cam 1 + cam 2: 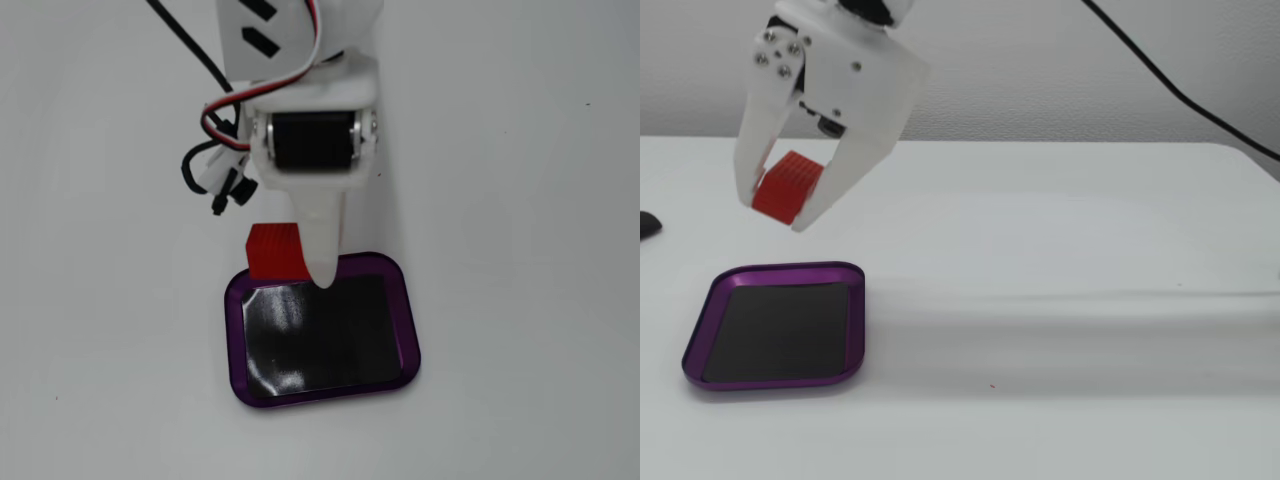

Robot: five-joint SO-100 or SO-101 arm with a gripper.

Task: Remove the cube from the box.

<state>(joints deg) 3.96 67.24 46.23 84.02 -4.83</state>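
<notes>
Fixed view, upper left of frame: white two-finger tool [770,212] pinches the small textured red cube [786,186], long axis tilted, above the purple-rimmed black box [855,322].

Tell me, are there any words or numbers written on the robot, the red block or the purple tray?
No words, numbers or signs can be read in either fixed view.
The cube: only a dotted texture, no writing.
The box: plain purple rim and black floor, no label.
The gripper: plain white; black slanted shapes on the arm are not readable letters.
</notes>
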